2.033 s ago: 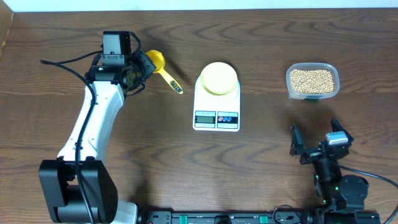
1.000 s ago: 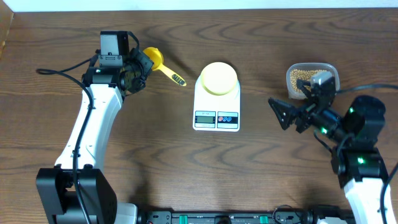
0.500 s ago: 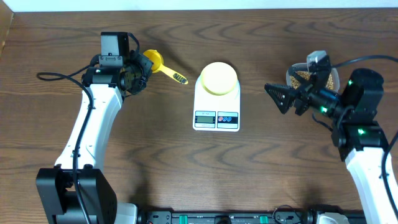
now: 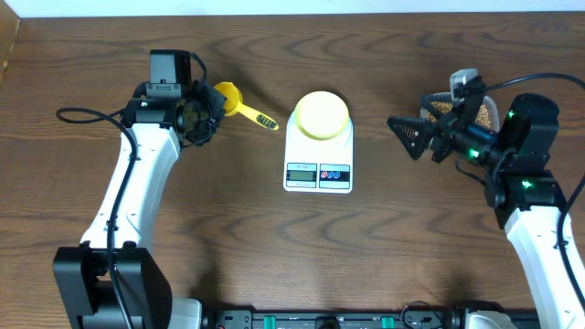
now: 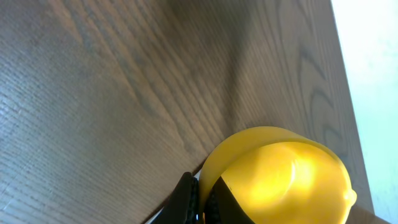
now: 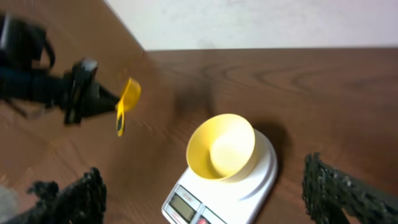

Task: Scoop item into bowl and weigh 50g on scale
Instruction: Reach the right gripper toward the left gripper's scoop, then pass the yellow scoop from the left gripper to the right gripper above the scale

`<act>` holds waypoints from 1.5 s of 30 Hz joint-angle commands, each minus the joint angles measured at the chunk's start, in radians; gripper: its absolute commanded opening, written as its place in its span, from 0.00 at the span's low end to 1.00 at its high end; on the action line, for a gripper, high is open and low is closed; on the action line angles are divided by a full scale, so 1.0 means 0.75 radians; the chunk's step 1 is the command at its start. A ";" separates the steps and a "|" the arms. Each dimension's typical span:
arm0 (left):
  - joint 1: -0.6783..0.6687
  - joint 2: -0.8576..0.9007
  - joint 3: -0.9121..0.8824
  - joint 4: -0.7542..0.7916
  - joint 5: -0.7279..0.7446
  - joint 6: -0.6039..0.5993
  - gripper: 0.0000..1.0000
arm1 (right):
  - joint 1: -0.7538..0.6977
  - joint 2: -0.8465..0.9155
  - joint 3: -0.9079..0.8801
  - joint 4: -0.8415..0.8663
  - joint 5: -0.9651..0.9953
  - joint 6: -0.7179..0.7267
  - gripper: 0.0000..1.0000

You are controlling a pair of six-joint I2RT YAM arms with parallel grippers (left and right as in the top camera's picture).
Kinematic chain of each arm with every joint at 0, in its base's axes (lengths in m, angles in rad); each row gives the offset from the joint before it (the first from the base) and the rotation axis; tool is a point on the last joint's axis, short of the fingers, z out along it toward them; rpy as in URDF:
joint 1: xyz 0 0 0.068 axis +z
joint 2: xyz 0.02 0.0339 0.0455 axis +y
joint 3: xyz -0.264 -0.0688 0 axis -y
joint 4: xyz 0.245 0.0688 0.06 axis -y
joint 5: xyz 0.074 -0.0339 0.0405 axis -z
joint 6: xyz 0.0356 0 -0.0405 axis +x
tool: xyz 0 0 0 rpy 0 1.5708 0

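Left gripper [image 4: 211, 100] pinches a yellow plastic scoop [image 4: 245, 111] near the brown wooden table's [image 4: 274, 238] far edge; right gripper [image 4: 420, 125] hangs spread wide, empty.

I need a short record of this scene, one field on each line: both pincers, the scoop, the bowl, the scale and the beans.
left pincer: shut on the cup end of the yellow scoop
yellow scoop: held, handle pointing toward the scale
right pincer: open, holding nothing, between scale and container
bowl: pale yellow, empty, on the scale's platform
scale: white, display not readable
beans: in the clear container at the right, partly hidden
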 commanded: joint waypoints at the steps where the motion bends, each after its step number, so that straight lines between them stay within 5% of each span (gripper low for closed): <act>1: -0.030 -0.025 0.009 0.011 0.011 0.001 0.07 | 0.046 0.049 0.028 0.045 0.087 0.270 0.90; 9: -0.117 -0.025 0.009 0.110 0.011 -0.130 0.08 | 0.252 0.131 0.033 0.251 0.294 0.529 0.75; 24: -0.380 -0.024 0.009 0.334 -0.024 -0.416 0.07 | 0.430 0.136 0.033 0.253 0.565 0.746 0.42; 33: -0.484 -0.022 0.009 0.339 -0.069 -0.624 0.07 | 0.448 0.136 0.033 0.271 0.561 0.789 0.38; 45: -0.520 -0.022 0.009 0.333 0.092 -0.621 0.07 | 0.508 0.136 0.033 0.308 0.528 0.777 0.39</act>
